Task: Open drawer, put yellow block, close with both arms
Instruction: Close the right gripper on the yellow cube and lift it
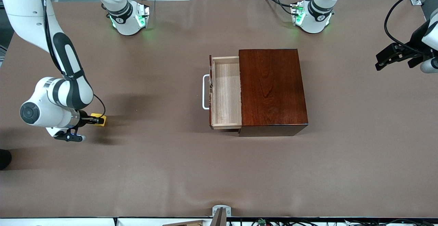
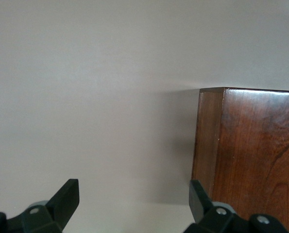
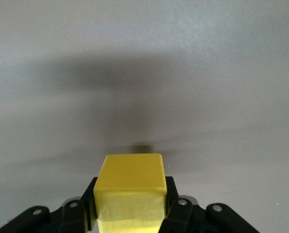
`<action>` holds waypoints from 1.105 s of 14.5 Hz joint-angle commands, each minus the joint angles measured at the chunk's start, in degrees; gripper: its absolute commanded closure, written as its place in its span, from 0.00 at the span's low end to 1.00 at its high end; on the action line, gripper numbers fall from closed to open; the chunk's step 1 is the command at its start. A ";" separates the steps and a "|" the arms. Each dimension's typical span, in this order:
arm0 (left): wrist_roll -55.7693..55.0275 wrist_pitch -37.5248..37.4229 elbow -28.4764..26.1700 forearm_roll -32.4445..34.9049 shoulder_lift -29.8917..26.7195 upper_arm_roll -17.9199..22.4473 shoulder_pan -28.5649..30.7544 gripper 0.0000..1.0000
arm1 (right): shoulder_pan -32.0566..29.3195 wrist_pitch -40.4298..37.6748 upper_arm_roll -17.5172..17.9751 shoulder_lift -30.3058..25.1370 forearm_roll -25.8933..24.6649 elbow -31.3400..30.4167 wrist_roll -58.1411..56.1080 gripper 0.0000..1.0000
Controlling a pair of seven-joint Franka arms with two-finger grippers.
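Brown paper covers the whole table (image 1: 219,171). Front view: drawer (image 1: 226,92) pulled out of the wooden box (image 1: 272,89) at center; right gripper (image 1: 95,120) at lower left pinches the yellow block (image 1: 100,120). Left gripper (image 1: 386,60) hangs at upper right.

Left wrist view: fingers (image 2: 64,199) spread wide, box corner (image 2: 246,150) close by.

Right wrist view: block (image 3: 130,191) clamped between the fingers (image 3: 176,201).

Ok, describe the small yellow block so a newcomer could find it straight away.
Start at the glossy dark reddish-brown wooden box mid-table, whose pale light-wood drawer is pulled open toward the right arm's end. Toward that end, the small bright yellow cube sits between the fingers of the right arm's black two-finger gripper, shut on it. It is the only yellow thing there.
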 commanded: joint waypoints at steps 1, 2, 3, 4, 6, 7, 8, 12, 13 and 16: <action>0.83 0.84 -0.60 1.06 -0.50 -0.63 0.70 0.00 | 0.97 -2.76 -0.03 -4.55 0.86 -0.80 2.31 1.00; 0.83 0.84 -0.60 1.06 -0.50 -0.63 0.87 0.00 | 1.66 -5.20 0.06 -5.52 0.86 -0.01 4.32 1.00; 0.92 0.84 -0.68 1.06 -0.50 -0.63 0.70 0.00 | 2.63 -8.01 0.06 -6.57 0.86 1.04 7.30 1.00; 0.92 0.84 -0.60 1.06 -0.50 -0.63 0.70 0.00 | 3.51 -10.56 0.06 -7.54 0.86 2.01 10.20 1.00; 0.92 0.84 -0.60 1.06 -0.50 -0.63 0.70 0.00 | 4.74 -14.00 0.06 -9.47 0.86 3.15 14.35 1.00; 0.92 0.84 -0.68 1.06 -0.50 -0.63 0.61 0.00 | 5.36 -15.50 0.06 -10.27 0.86 3.59 16.37 1.00; 0.92 0.84 -0.60 1.06 -0.50 -0.72 0.61 0.00 | 5.80 -17.16 0.06 -10.97 0.94 4.21 18.04 1.00; 1.01 0.84 -0.68 1.06 -0.50 -0.81 0.70 0.00 | 7.82 -23.93 0.06 -13.52 0.86 7.19 26.03 1.00; 1.01 0.84 -0.68 1.06 -0.50 -0.81 0.61 0.00 | 8.35 -26.30 0.06 -13.61 0.86 8.59 28.23 1.00; 1.27 0.84 -0.68 0.97 -0.59 -0.81 0.70 0.00 | 8.61 -31.32 0.06 -15.27 2.78 10.36 31.14 1.00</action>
